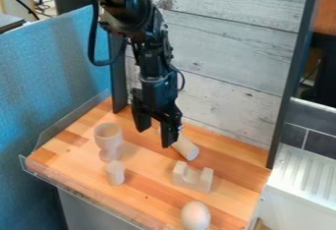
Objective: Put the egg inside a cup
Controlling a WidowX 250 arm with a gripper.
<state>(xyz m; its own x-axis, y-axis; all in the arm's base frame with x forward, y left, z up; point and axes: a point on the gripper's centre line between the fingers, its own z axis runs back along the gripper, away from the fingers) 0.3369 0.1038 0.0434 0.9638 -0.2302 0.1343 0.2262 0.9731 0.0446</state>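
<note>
– where's the egg?

– the pale egg (195, 216) is on the tabletop (148, 194), down by the near edge of the view, right of the middle.

– and the cup?

– the goblet-shaped cup (108, 136) stands upright on its stem over on the left, well apart from the egg.

– anything near it?

– a short cylinder (115, 172), upright, just on the camera's side of the cup's foot. there's a notched block (192, 176) too, between the egg and a longer cylinder (185, 148) that lies on its side, its notch facing up.

– what about the gripper (156, 129)?

– it hangs down over the back part of the tabletop, right of the cup, with one finger in front of the longer cylinder's far end.

– holding anything?

– no, the fingers (170, 136) are spread, with nothing pinched between them.

– and behind all that?

– a wall of pale grey planks (230, 52), and a blue partition (52, 71) on the left.
</note>
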